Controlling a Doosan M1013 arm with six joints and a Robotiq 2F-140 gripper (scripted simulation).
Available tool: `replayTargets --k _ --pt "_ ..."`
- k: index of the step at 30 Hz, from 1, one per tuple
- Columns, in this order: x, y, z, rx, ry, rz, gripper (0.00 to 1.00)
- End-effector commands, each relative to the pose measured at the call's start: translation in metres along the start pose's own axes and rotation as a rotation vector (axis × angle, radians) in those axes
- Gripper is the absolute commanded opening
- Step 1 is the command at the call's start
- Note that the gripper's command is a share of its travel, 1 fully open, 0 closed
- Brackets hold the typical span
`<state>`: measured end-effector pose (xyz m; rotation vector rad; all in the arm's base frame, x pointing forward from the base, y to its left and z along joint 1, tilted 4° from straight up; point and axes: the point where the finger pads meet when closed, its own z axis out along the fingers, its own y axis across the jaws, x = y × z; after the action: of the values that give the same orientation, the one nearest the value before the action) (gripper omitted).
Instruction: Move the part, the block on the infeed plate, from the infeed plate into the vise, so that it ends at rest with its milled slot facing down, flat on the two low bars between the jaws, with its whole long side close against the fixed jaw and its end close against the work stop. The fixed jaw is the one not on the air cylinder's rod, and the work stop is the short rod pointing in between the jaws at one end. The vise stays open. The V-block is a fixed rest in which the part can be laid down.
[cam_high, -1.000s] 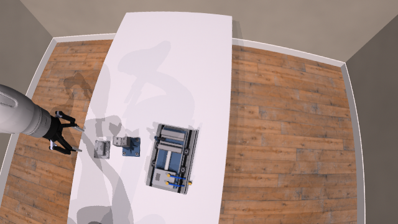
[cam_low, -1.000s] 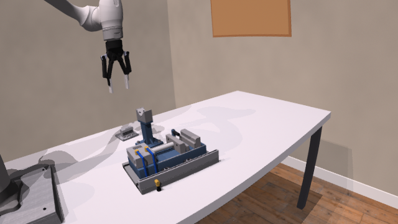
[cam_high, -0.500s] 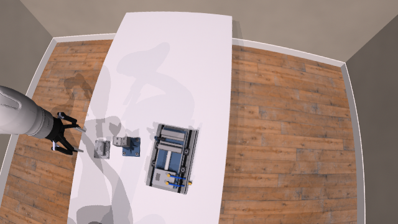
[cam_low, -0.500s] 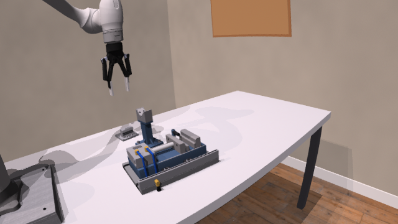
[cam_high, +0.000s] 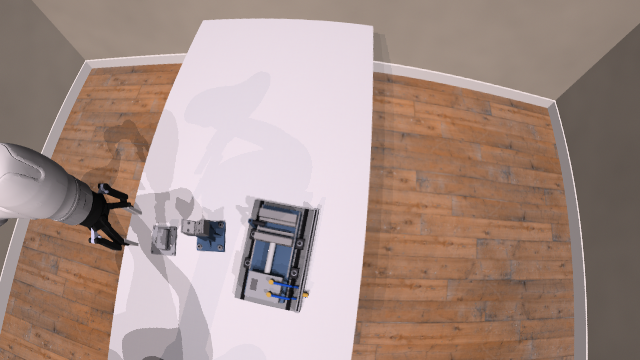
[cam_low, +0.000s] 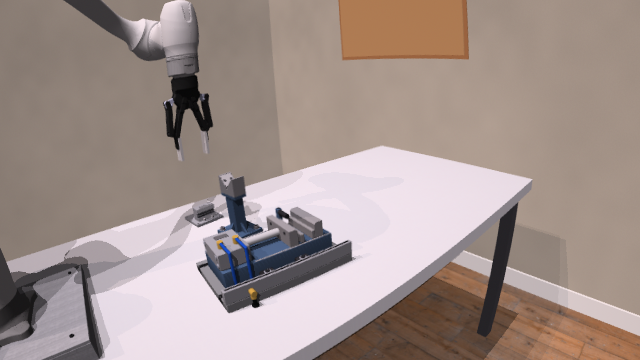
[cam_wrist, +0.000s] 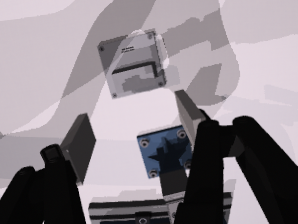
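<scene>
Part (cam_low: 204, 206) and infeed plate (cam_low: 193, 219) sit together near the table's left long edge as the top view shows it, untouched, so the step in hand is judged to be the approach before the first grasp.

Largest first: the white table (cam_low: 450, 200) carries everything. On it the vise (cam_high: 311, 235) lies toward the middle of the width, its jaws apart, with the air cylinder at the end nearer the bottom of the top view. Between the vise and the plate stands the V-block (cam_low: 231, 186) on its blue post (a spare rest, should the block need turning over). The part itself is the small grey block lying flat on the plate.

The gripper (cam_low: 192, 148) hangs high above the plate's end of the table, just outside that left long edge in the top view, pointing down. Its fingers (cam_low: 204, 142) stand wide open with nothing between them.

The next move calls for bringing the gripper inward over the part, lining the fingers up across it, and descending. Which way the milled slot faces cannot be told from here.
</scene>
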<state>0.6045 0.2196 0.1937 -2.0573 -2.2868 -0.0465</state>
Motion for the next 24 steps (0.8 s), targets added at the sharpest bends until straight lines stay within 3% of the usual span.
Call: replayTargets --k 1,24 --pt "0.0 0.0 0.007 0.0 0.0 0.0 0.51" --pt "0.0 0.0 0.054 0.0 0.0 0.0 0.51"
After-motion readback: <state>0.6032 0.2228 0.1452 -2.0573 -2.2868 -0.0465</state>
